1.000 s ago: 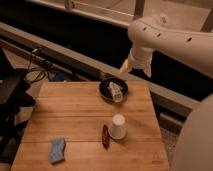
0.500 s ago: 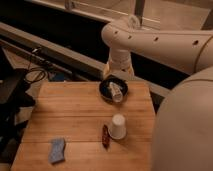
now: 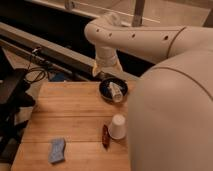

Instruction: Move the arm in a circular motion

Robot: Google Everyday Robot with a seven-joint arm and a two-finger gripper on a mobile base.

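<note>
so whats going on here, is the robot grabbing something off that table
Nothing is being grabbed. The big cream-white arm is swinging through the air over the far side of the wooden table, and much of it fills the right of the view. Its gripper hangs well above the dark bowl, which has a clear cup lying in it. An upside-down white cup, a small reddish-brown item and a blue sponge sit untouched on the table.
</note>
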